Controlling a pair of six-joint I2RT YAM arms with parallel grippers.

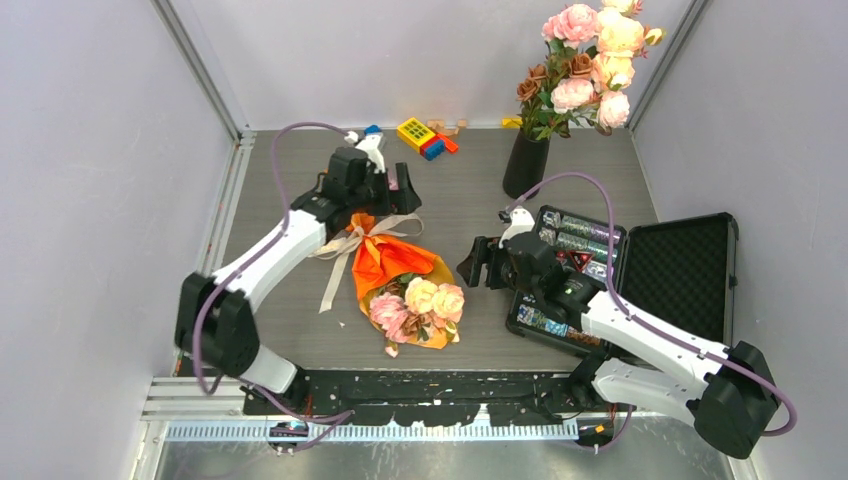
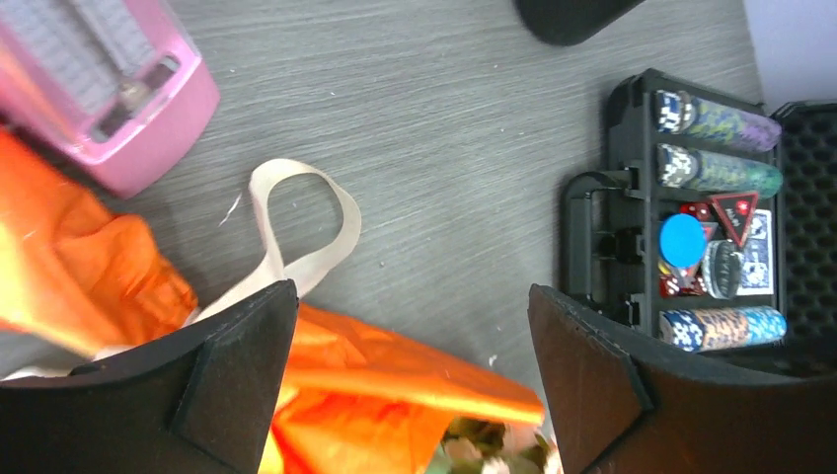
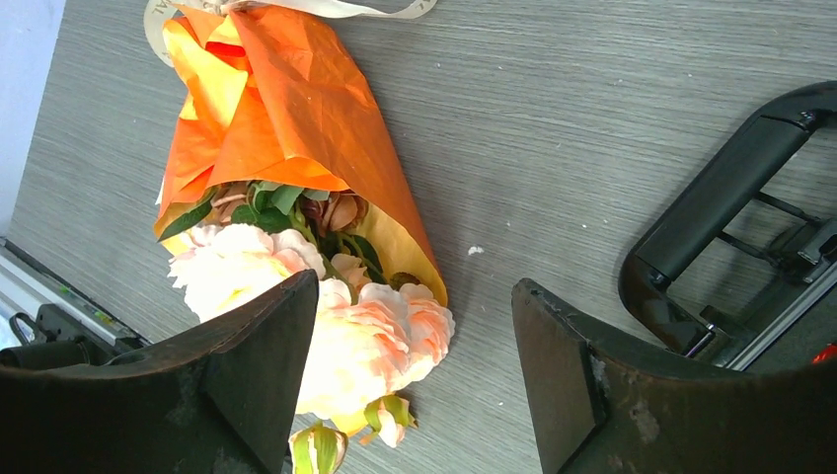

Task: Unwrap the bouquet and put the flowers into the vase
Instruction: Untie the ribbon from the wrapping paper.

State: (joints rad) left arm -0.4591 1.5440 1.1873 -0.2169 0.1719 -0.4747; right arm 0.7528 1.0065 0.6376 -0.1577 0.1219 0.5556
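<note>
Left end effector (image 1: 392,190) fingers apart, empty, over the bouquet's (image 1: 405,285) stem end, at its 11 o'clock. Right end effector (image 1: 478,262) also apart, empty, at 3 o'clock, near the paper (image 3: 296,109).

Bouquet lies mid-table, wrapped, heads toward 5 o'clock. Ribbon (image 1: 340,250) lies in loops at the stem end; can't tell if the knot holds. Vase (image 1: 525,165) at 1 o'clock, well apart.

Step, as I read it: letting go, bouquet still wrapped. Next move likely calls for pinching a ribbon tail and drawing it clear while the other arm pins the paper.
</note>
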